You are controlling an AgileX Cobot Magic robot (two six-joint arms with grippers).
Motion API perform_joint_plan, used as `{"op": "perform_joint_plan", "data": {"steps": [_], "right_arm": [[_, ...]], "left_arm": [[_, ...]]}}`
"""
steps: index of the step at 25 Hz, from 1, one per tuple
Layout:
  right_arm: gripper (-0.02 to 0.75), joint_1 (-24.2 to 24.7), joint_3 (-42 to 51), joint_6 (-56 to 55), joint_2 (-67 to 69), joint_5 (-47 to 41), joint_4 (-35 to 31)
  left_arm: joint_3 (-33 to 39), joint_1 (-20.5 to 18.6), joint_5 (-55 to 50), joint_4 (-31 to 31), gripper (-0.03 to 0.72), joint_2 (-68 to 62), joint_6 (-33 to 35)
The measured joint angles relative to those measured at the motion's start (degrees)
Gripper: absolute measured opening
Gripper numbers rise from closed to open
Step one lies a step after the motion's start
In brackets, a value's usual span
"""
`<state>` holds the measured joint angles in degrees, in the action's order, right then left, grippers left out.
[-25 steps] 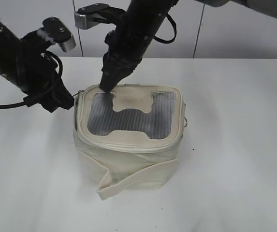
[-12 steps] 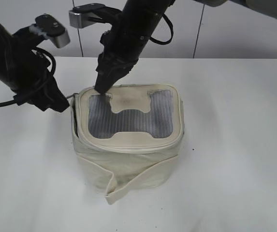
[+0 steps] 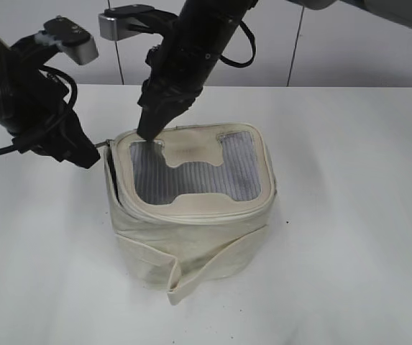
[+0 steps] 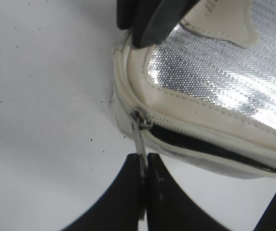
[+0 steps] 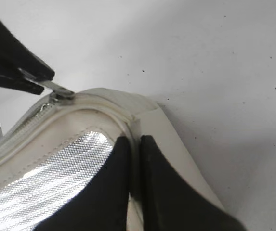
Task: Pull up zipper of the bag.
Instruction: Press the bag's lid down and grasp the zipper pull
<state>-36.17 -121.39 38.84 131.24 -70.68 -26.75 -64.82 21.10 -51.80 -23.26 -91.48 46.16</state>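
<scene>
The cream-white bag (image 3: 191, 223) stands mid-table, its grey mesh lid (image 3: 191, 176) facing up. My left gripper (image 3: 90, 154) is at the bag's left rear corner, shut on a silver zipper pull (image 4: 140, 134). In the left wrist view the jaws (image 4: 144, 161) pinch the pull's tab. The zipper track (image 4: 186, 132) is closed behind the slider, and a dark open gap (image 4: 200, 147) runs ahead of it. My right gripper (image 3: 147, 129) is shut and pinches the lid's edge at the rear left corner (image 5: 135, 144). The right wrist view also shows the left gripper's jaws (image 5: 36, 77) holding the pull (image 5: 60, 90).
The bag's cream fabric flap (image 3: 191, 277) hangs loose at the front, its end sticking out on the white table (image 3: 356, 251). A white panelled wall (image 3: 349, 43) stands behind the table. Black cables trail from the left arm (image 3: 19, 93).
My left gripper has pulled the zipper pull a little to the left. The bag has twisted with it, and the front flap's end has swung to the right. The right gripper has hardly moved.
</scene>
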Motion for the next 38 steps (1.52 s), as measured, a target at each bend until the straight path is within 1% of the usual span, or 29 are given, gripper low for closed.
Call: {"op": "perform_joint_plan", "data": {"steps": [7, 12, 16, 26, 34, 38], "right_arm": [[0.036, -0.11, -0.07, -1.86, -0.07, 0.00, 0.50], [0.036, -0.14, -0.27, -3.61, -0.07, 0.00, 1.01], [0.035, -0.05, -0.45, -5.37, -0.07, 0.00, 3.20], [0.035, 0.31, -0.45, -6.43, -0.07, 0.00, 2.97], [0.035, 1.00, -0.79, -7.30, -0.07, 0.00, 2.66], [0.035, 0.99, -2.40, -7.41, 0.05, 0.00, 3.35]], "left_arm": [[0.00, 0.00, -0.33, -0.28, -0.002, 0.29, -0.90], [0.00, -0.05, -1.31, -1.67, -0.002, 0.29, -2.00], [-0.11, -0.15, -3.45, -2.83, -0.003, 1.01, -2.37], [-0.11, -0.25, -3.69, -3.54, -0.003, 1.31, -2.68], [-0.11, -0.25, -4.46, -3.64, -0.003, 1.31, -4.51], [0.17, -0.25, -5.15, -3.47, -0.003, 1.44, -5.30]]}}
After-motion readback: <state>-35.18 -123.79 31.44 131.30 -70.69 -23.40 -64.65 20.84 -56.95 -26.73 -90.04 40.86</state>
